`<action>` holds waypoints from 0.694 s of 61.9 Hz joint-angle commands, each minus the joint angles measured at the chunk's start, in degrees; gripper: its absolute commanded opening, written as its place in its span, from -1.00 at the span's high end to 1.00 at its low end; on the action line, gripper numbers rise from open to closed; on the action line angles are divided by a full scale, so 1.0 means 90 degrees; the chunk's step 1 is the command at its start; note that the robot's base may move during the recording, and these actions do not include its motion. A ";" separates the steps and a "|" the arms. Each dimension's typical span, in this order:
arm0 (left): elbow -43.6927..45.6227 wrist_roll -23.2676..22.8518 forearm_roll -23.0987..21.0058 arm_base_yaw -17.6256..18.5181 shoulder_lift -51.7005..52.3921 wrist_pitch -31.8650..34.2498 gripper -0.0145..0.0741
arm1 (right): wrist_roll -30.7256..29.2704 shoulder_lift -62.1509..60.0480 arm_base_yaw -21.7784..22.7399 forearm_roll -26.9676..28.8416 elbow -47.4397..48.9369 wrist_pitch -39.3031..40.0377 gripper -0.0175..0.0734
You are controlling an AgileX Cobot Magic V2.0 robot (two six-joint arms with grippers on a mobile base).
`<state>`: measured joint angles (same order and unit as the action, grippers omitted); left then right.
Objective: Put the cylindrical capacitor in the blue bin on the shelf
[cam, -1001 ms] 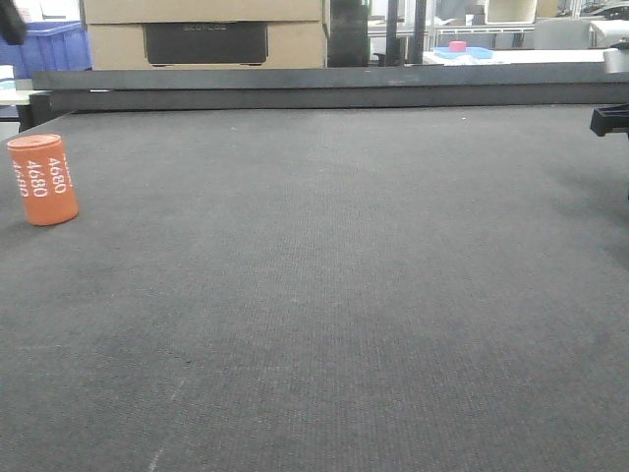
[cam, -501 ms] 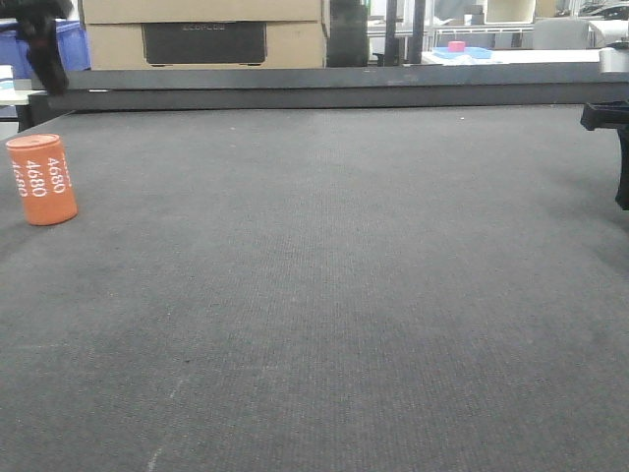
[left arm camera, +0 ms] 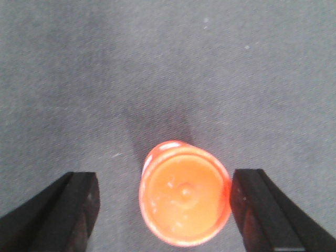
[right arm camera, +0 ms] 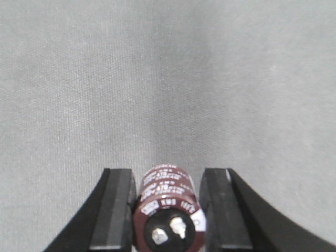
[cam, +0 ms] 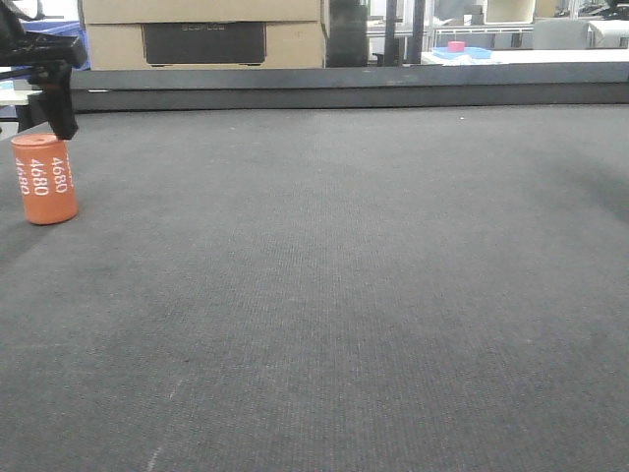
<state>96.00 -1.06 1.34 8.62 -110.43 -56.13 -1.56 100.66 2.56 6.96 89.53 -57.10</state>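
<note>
Lowered since before, left jaws straddle the upright cylindrical battery cell (left arm camera: 185,200).

Dark grey textured tabletop (cam: 344,295), cardboard boxes (cam: 201,34) behind its far edge, small pink object (cam: 457,46) farther back.

Industrial workshop or storeroom: stacked cardboard cartons (cam: 201,29), blue storage bin (cam: 69,31) and metal racking (cam: 432,20) behind a dark felt-topped workbench (cam: 344,275).
</note>
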 commanded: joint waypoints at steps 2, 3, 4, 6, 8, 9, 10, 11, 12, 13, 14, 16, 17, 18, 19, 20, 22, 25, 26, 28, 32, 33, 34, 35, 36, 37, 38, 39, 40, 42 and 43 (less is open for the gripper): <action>0.0017 -0.0001 0.0013 0.0098 -0.0091 0.0028 -0.26 | -0.0025 -0.0069 0.0024 -0.0070 0.0014 0.0032 0.98; 0.0016 -0.0001 0.0013 0.0112 -0.0091 0.0045 -0.26 | -0.0025 -0.0069 0.0024 -0.0070 0.0014 0.0032 0.98; 0.0029 -0.0001 0.0013 0.0122 -0.0091 0.0046 -0.26 | -0.0025 -0.0069 0.0024 -0.0070 0.0014 0.0032 0.98; 0.0053 -0.0001 0.0013 0.0114 -0.0091 0.0034 -0.26 | -0.0025 -0.0069 0.0024 -0.0070 0.0014 0.0032 0.98; 0.0087 -0.0001 0.0013 0.0114 -0.0091 0.0000 -0.26 | -0.0025 -0.0069 0.0024 -0.0070 0.0014 0.0032 0.98; 0.0101 -0.0001 0.0013 0.0125 -0.0091 -0.0011 -0.26 | -0.0025 -0.0069 0.0024 -0.0070 0.0014 0.0032 0.98; 0.0104 -0.0001 0.0013 0.0124 -0.0091 -0.0011 -0.26 | -0.0025 -0.0069 0.0024 -0.0070 0.0014 0.0032 0.98; 0.0113 -0.0001 0.0013 0.0124 -0.0091 -0.0011 -0.26 | -0.0025 -0.0069 0.0024 -0.0070 0.0014 0.0032 0.98; 0.0133 -0.0001 0.0013 0.0124 -0.0091 -0.0016 -0.26 | -0.0025 -0.0069 0.0024 -0.0070 0.0014 0.0032 0.98; 0.0144 -0.0001 0.0013 0.0124 -0.0091 -0.0027 -0.26 | -0.0025 -0.0069 0.0024 -0.0070 0.0014 0.0032 0.98; 0.0163 -0.0001 0.0025 0.0124 -0.0091 -0.0042 -0.26 | -0.0025 -0.0069 0.0024 -0.0070 0.0014 0.0032 0.98; 0.0188 -0.0001 0.0026 0.0124 -0.0091 -0.0042 -0.26 | -0.0025 -0.0069 0.0024 -0.0070 0.0014 0.0045 0.98; 0.0200 -0.0001 0.0026 0.0124 -0.0091 -0.0042 -0.26 | -0.0025 -0.0069 0.0024 -0.0070 0.0014 0.0045 0.98; 0.0207 -0.0001 0.0026 0.0124 -0.0091 -0.0042 -0.26 | -0.0025 -0.0069 0.0024 -0.0070 0.0014 0.0045 0.98; 0.0216 -0.0001 0.0026 0.0124 -0.0091 -0.0042 -0.26 | -0.0025 -0.0069 0.0024 -0.0070 0.0014 0.0045 0.98; 0.0213 -0.0001 0.0026 0.0124 -0.0091 -0.0022 -0.26 | -0.0025 -0.0069 0.0024 -0.0070 0.0014 0.0045 0.98; 0.0231 -0.0001 0.0035 0.0124 -0.0091 -0.0018 -0.26 | -0.0025 -0.0069 0.0024 -0.0070 0.0014 0.0045 0.98; 0.0240 -0.0001 0.0035 0.0124 -0.0091 -0.0018 -0.26 | -0.0025 -0.0069 0.0024 -0.0070 0.0014 0.0045 0.98; 0.0240 -0.0001 0.0035 0.0124 -0.0091 -0.0018 -0.26 | -0.0025 -0.0069 0.0024 -0.0070 0.0014 0.0045 0.98; 0.0240 -0.0001 0.0035 0.0124 -0.0091 -0.0018 -0.26 | -0.0025 -0.0069 0.0024 -0.0070 0.0014 0.0058 0.98; 0.0240 -0.0001 0.0035 0.0124 -0.0091 -0.0018 -0.26 | -0.0025 -0.0069 0.0024 -0.0070 0.0014 0.0058 0.98; 0.0240 -0.0001 0.0035 0.0124 -0.0091 -0.0018 -0.26 | -0.0025 -0.0069 0.0024 -0.0070 0.0014 0.0058 0.98; 0.0240 -0.0001 0.0035 0.0124 -0.0091 -0.0018 -0.26 | -0.0025 -0.0069 0.0024 -0.0070 0.0014 0.0058 0.98; 0.0240 -0.0001 0.0035 0.0124 -0.0091 -0.0018 -0.26 | -0.0025 -0.0069 0.0024 -0.0070 0.0014 0.0058 0.98; 0.0234 -0.0001 0.0052 0.0124 -0.0091 -0.0018 -0.26 | -0.0025 -0.0069 0.0024 -0.0070 0.0014 0.0058 0.98; 0.0234 -0.0001 0.0065 0.0124 -0.0091 -0.0018 -0.26 | -0.0025 -0.0069 0.0024 -0.0070 0.0014 0.0058 0.98; 0.0234 -0.0001 0.0104 0.0124 -0.0091 -0.0018 -0.26 | -0.0025 -0.0069 0.0024 -0.0070 0.0014 0.0058 0.98; 0.0234 -0.0001 0.0127 0.0124 -0.0091 -0.0018 -0.26 | -0.0025 -0.0069 0.0024 -0.0070 0.0014 0.0058 0.98; 0.0234 -0.0001 0.0175 0.0124 -0.0091 -0.0018 -0.26 | -0.0025 -0.0069 0.0024 -0.0070 0.0014 0.0058 0.98; 0.0234 -0.0001 0.0219 0.0124 -0.0091 -0.0018 -0.26 | -0.0025 -0.0069 0.0024 -0.0070 0.0014 0.0058 0.98; 0.0234 -0.0001 0.0237 0.0124 -0.0091 -0.0018 -0.26 | -0.0025 -0.0069 0.0024 -0.0070 0.0014 0.0058 0.98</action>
<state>97.56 -1.06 2.61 9.69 -110.95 -56.24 -1.56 100.66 2.56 6.96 89.53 -57.31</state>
